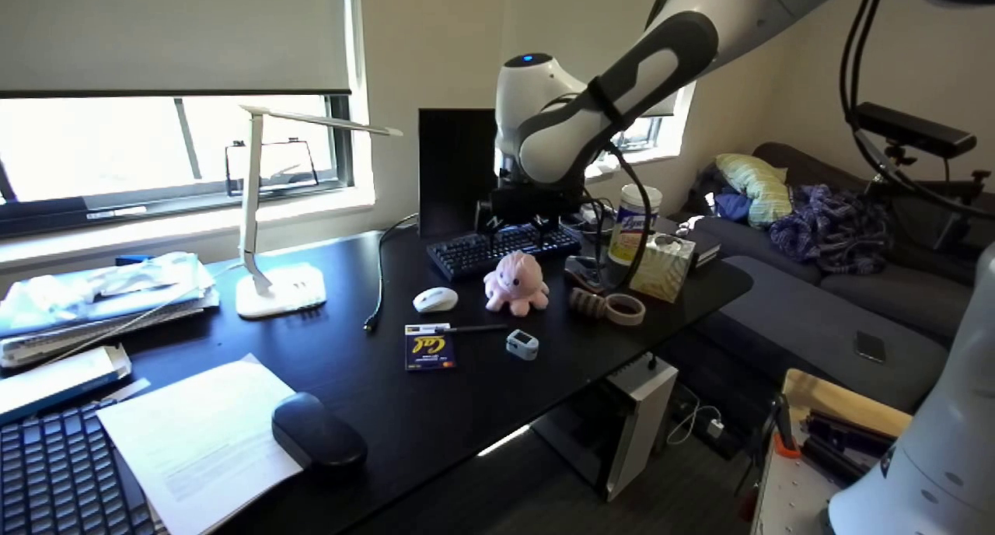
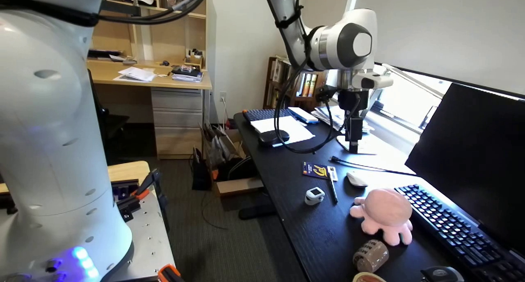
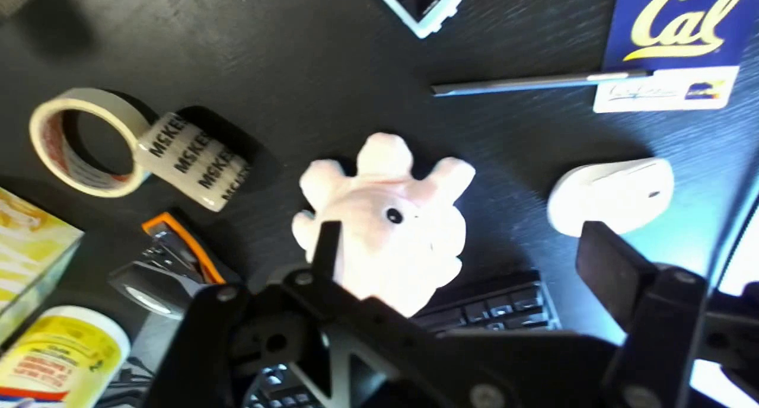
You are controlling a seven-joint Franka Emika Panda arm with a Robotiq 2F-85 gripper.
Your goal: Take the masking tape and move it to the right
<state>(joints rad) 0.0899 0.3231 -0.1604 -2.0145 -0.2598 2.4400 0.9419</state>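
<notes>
The masking tape is a tan ring lying flat on the dark desk, at the left of the wrist view. It also shows in an exterior view, and in an exterior view it is cut by the bottom edge. A printed roll lies on its side against or very close to it. My gripper is open and empty, high above the desk, away from the tape. In the wrist view one fingertip overlaps the pink octopus toy. The gripper shows in both exterior views.
A white mouse, a Cal card, a pen and a small oximeter-like device lie on the desk. A keyboard, a wipes tub and a tissue box stand behind. The monitor rises close by.
</notes>
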